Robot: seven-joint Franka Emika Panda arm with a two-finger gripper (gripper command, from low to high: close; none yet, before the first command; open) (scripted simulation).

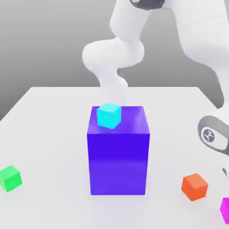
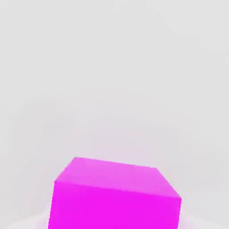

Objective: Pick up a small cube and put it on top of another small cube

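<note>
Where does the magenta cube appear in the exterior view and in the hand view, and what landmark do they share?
Exterior view: magenta cube at the lower right edge, cut off by the frame.
Hand view: the same cube, large, bottom centre, cut off below.
Shared landmark: the pale tabletop around it.

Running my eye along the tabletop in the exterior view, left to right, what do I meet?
Green cube, then the big blue-purple block with the cyan cube on top, then the orange cube, then the magenta cube at the edge of the picture.
</note>
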